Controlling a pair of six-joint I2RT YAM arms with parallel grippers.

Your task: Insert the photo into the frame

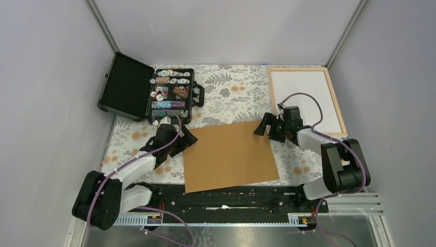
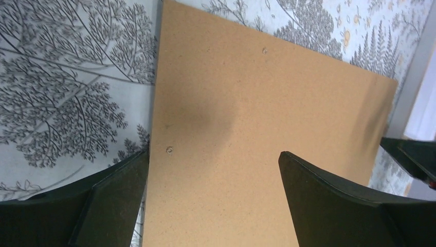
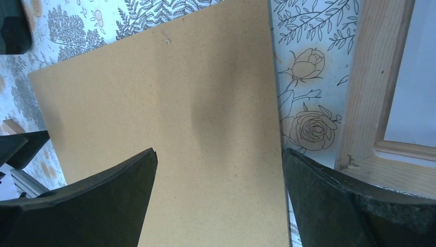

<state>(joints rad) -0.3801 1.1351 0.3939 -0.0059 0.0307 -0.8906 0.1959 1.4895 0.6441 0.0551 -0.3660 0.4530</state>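
From above, the frame (image 1: 298, 68) lies flat at the far right corner of the table (image 1: 231, 98), a thin rectangle of pale wood. Its opening is filled with plain white. I judge the brown board outside it to be the photo (image 1: 303, 95) lying face down, because no dark printed side shows anywhere, but I cannot be certain. The brown cardboard board (image 1: 229, 154) lies flat in the middle of the table, close to the near edge, and a black case of poker chips (image 1: 149, 95) stands open at the far left corner. The left gripper (image 1: 184, 140) is at the left edge of the board and the right gripper (image 1: 270, 131) is at its far right corner. Both are spread wide and hold nothing. In the left wrist view the two dark fingers (image 2: 113, 200) stand far apart above the board, whose surface is matte and a little grainy, with small dimples. In the right wrist view the fingers (image 3: 103, 200) are also wide apart over the board, and the wood of the frame beside it looks raw and unpainted. A glossy print is probably light, thin and bendable, slippery on its face and easy to crease. I would therefore take it by an edge or corner. The frame seems stiff and light, but its pane may be fragile.
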